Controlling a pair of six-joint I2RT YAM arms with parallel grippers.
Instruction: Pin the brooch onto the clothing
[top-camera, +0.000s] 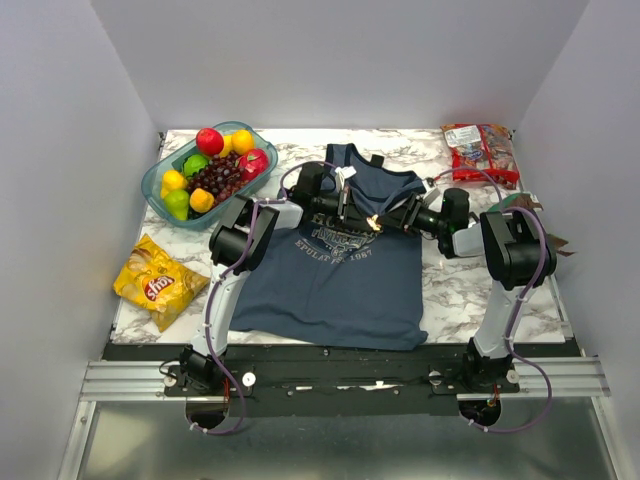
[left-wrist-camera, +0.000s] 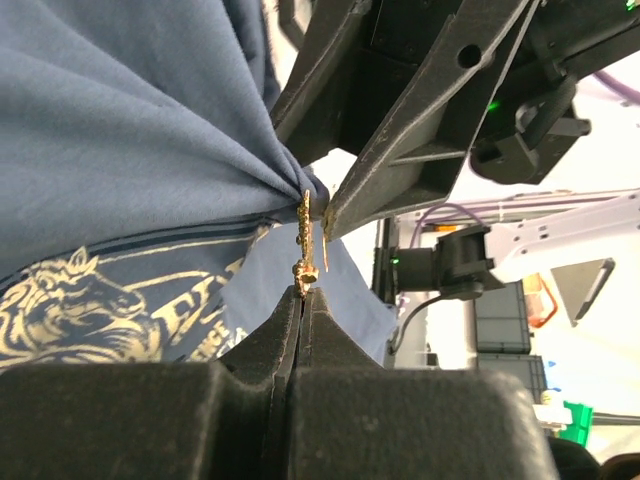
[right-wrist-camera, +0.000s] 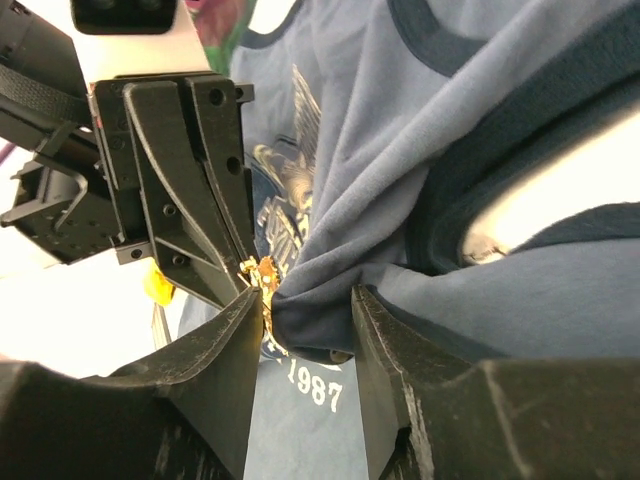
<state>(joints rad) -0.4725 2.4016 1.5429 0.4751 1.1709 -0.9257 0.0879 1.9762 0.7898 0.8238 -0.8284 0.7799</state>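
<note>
**Gold brooch (left-wrist-camera: 304, 243) pinched at a raised fold of the tank top (top-camera: 330, 285)**

Slate-blue with darker navy trim, the tank top lies flat across the middle of the marble table (top-camera: 462, 292), neck to the far side and hem to the near edge. Its pale horse print and the figures "1987" show on the chest. Both arms reach in and meet over the upper chest, just right of the print.

The left gripper (left-wrist-camera: 303, 300) is clenched: its two black fingers press together with no gap, and the lower end of the brooch is caught between their tips. The brooch stands roughly upright there, a thin gold strip seen edge-on, and its upper end touches the bunched cloth.

The right gripper (right-wrist-camera: 308, 300) grasps the tank top itself. A gathered fold of blue fabric fills the space between its two fingers and is lifted off the table, drawn to a point at the brooch. From the right wrist, the brooch shows as a small gold glint just beside the gripper's left finger, against the tips of the opposing fingers. Whether the pin has pierced the fabric cannot be told.

Far left on the table sits a clear bowl of fruit (top-camera: 205, 172), with a yellow snack bag (top-camera: 160, 283) nearer on the left. A red packet (top-camera: 480, 150) lies at the far right corner.
</note>
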